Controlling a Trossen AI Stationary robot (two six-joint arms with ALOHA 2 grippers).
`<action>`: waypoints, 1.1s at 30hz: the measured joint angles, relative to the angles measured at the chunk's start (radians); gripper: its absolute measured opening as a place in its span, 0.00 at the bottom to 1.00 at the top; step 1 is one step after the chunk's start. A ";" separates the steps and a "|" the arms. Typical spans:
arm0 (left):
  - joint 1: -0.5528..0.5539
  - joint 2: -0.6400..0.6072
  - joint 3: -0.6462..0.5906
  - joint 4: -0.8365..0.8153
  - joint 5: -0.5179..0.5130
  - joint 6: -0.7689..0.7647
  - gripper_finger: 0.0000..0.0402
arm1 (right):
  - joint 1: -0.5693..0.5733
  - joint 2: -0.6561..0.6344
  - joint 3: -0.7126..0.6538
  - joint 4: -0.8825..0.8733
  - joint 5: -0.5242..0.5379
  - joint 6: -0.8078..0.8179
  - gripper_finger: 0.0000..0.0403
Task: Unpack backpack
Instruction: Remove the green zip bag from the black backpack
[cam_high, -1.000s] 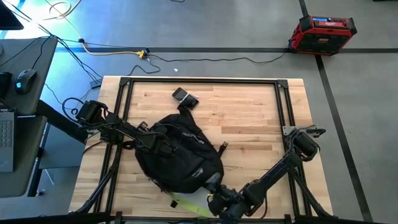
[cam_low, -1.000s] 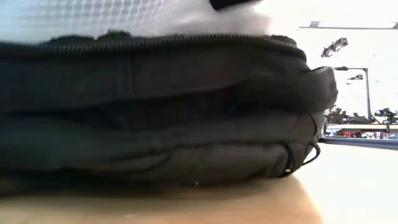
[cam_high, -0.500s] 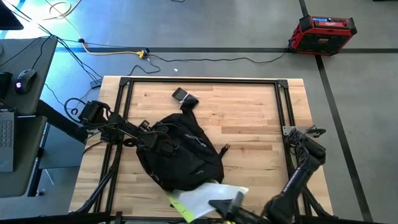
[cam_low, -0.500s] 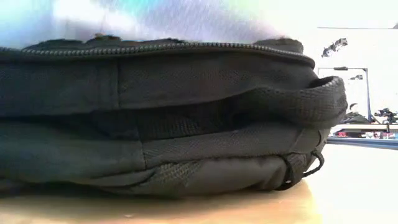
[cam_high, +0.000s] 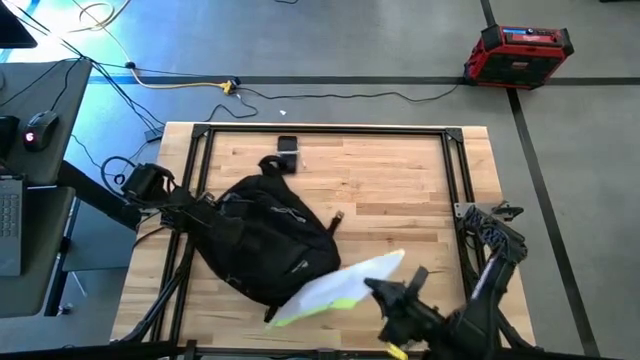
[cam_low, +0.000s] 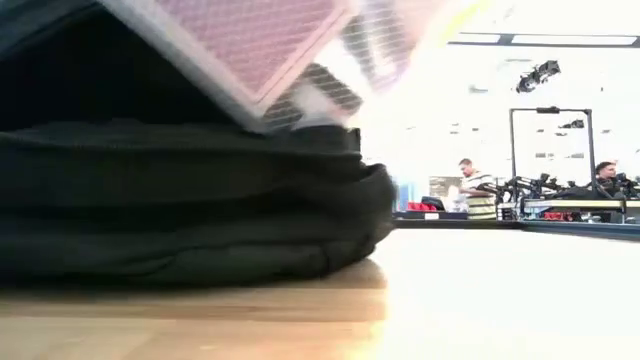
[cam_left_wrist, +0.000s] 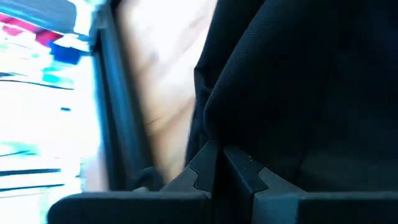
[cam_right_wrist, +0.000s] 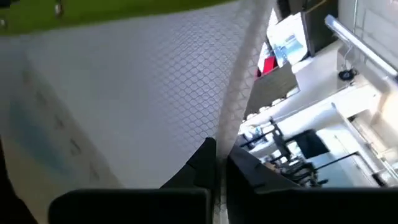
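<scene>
The black backpack (cam_high: 265, 240) lies flat on the wooden table, left of the middle; in the low view the backpack (cam_low: 180, 200) fills the left half. My left gripper (cam_high: 205, 212) is shut on its left side. My right gripper (cam_high: 378, 288), raised near the table's near edge, is shut on a translucent mesh pouch (cam_high: 340, 283) with neon-yellow trim. The pouch (cam_low: 270, 50) slants above the backpack's near right end. My left gripper pinches a fold of the backpack's black fabric (cam_left_wrist: 214, 134) on its left side between its two fingers, coming slanting down from the table's left. The backpack lies on the table. My right gripper pinches the pouch's mesh wall beside a seam (cam_right_wrist: 233, 124) at its right end. The fingers come nearly level from the table's right. The pouch is raised and tilted, its left end (cam_high: 278, 316) lower, by the backpack's near edge.
A small dark item (cam_high: 287, 146) lies just beyond the backpack's far end. Black frame rails (cam_high: 455, 180) run along the table's edges. Bare wood (cam_high: 400, 190) lies to the right of the backpack. A red case (cam_high: 517, 50) stands on the floor, and people (cam_low: 470, 185) are in the room behind.
My right gripper has risen and gone toward the table's right edge, turning nearly level, and has drawn the pouch out from the backpack's near end and up. My left gripper has pulled toward the left edge; the backpack has slid left and turned a little.
</scene>
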 joint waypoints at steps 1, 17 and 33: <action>-0.017 -0.009 -0.005 -0.027 -0.001 -0.026 0.00 | -0.011 -0.007 -0.007 0.045 -0.007 -0.072 0.00; -0.236 -0.058 0.296 -0.313 -0.114 -0.095 0.00 | -0.061 -0.032 0.083 -0.045 -0.060 -0.070 0.00; -0.276 -0.042 0.491 1.031 -0.203 1.138 0.11 | 0.052 -0.140 0.145 0.033 0.173 -0.176 0.00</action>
